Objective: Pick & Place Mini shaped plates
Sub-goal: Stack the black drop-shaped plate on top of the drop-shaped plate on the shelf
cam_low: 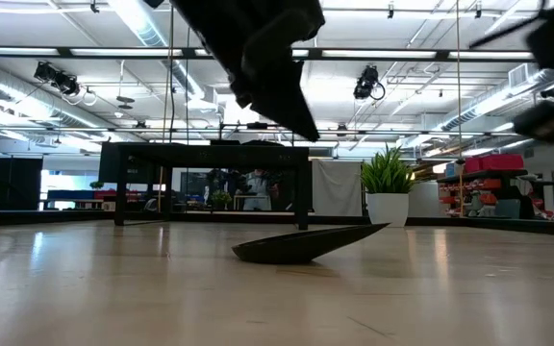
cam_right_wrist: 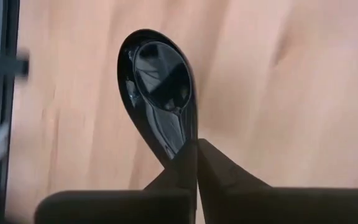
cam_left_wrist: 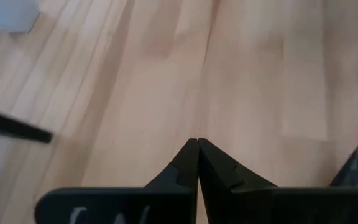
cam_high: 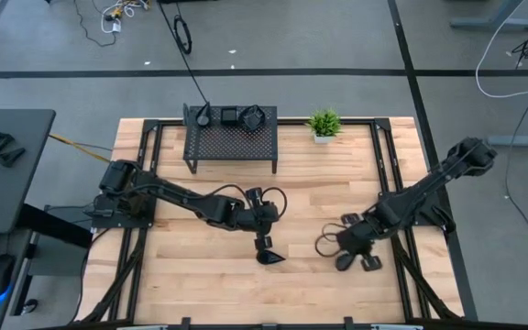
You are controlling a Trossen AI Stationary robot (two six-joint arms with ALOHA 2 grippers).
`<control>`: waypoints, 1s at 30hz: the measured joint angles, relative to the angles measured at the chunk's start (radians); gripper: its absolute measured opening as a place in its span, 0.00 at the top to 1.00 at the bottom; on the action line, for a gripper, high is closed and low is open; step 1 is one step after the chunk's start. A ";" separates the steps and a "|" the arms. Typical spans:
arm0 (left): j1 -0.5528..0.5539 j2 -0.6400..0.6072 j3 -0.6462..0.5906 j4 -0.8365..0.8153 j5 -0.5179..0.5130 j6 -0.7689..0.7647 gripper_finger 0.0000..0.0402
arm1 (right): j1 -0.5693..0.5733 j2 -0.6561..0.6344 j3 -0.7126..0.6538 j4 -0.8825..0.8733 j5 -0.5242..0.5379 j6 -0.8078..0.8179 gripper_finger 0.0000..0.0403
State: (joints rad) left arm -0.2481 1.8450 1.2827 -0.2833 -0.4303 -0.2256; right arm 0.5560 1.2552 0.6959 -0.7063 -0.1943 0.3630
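A leaf-shaped mini plate [cam_high: 269, 258] lies on the wood table near its middle. It rests on its underside and is tilted, one pointed end raised [cam_low: 368, 229]. My left gripper [cam_high: 265, 242] hangs shut just above it [cam_low: 308, 133] with nothing between its fingers [cam_left_wrist: 197, 142]. My right gripper [cam_high: 354, 247], toward the table's right, is shut [cam_right_wrist: 196, 143] on a glossy black teardrop mini plate [cam_right_wrist: 160, 87]. More black dishes [cam_high: 230, 116] stand on top of the mesh rack [cam_high: 232, 142] at the far edge. My right gripper pinches the teardrop plate's narrow pointed end [cam_right_wrist: 182, 140] between its two fingers. The fingers come steeply from above and lie along the plate's length. The rounded bowl end [cam_right_wrist: 157, 68] reaches out beyond the fingertips, hollow side facing the wrist camera.
A small green potted plant [cam_high: 324, 124] stands at the far edge, right of the rack. No loose pieces lie close by my right gripper. Black frame rails [cam_high: 388, 165] run along the table's sides. Bare wood lies between the two arms and in front of the rack.
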 joint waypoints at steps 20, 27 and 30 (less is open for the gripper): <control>0.100 0.173 0.000 0.577 0.268 -0.202 0.57 | -0.319 0.000 0.034 0.147 0.293 -0.041 1.00; 0.127 0.191 0.001 0.583 0.312 -0.227 0.68 | -0.341 0.000 0.034 0.194 0.308 -0.064 1.00; 0.130 0.195 0.000 0.575 0.316 -0.227 0.74 | -0.349 0.000 0.034 0.206 0.307 -0.066 1.00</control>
State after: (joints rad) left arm -0.1184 2.0399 1.2831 0.2917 -0.1143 -0.4526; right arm 0.2066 1.2556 0.7300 -0.4999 0.1131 0.2974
